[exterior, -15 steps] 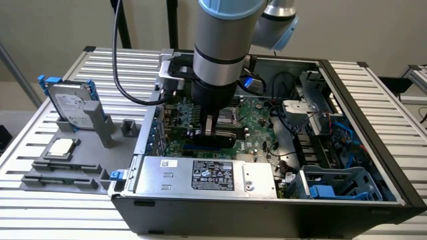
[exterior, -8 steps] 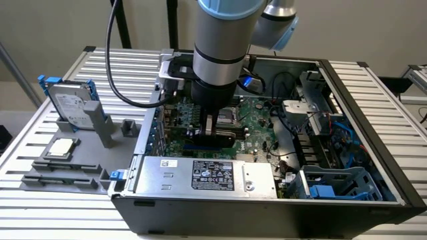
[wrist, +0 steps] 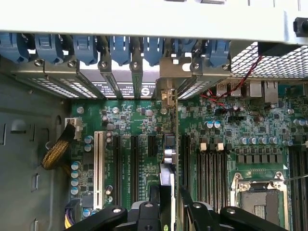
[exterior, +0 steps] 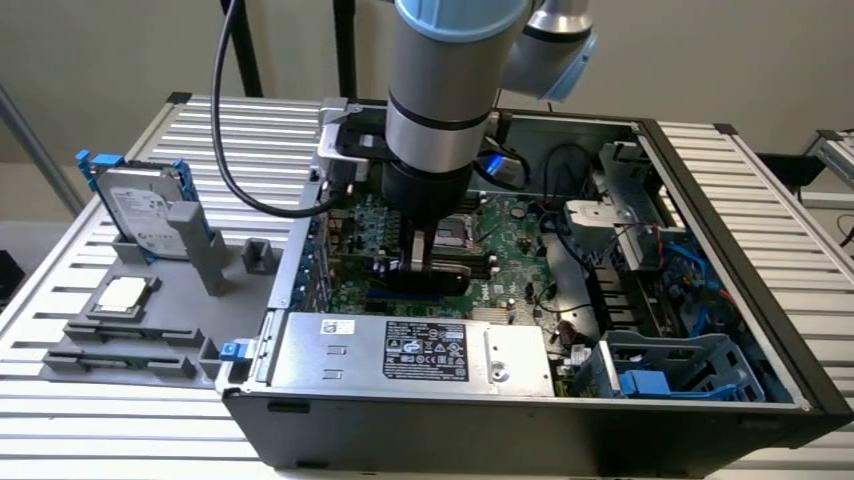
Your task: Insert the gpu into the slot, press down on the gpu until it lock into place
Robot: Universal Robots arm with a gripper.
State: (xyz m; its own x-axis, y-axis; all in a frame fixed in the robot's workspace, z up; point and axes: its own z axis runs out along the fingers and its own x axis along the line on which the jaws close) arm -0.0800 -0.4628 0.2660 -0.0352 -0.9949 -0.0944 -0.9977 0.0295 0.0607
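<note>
Wrist view: see gripper (wrist: 168, 204) clenched on the gpu (wrist: 167, 174), card edge-on and upright between the fingers (wrist: 196, 211), above the green motherboard (wrist: 226, 130), flanked by black slots (wrist: 186, 159). Exterior view: find gripper low inside the open computer case (exterior: 534, 430), gpu right at the blue slot (exterior: 395, 297), near the silver power supply (exterior: 334, 345). Cannot tell whether card sits fully in slot.

Claw (wrist: 167, 199) clamped on edge-on gpu (wrist: 166, 166), above green motherboard (wrist: 130, 120), blue clips (wrist: 120, 48) beyond.
</note>
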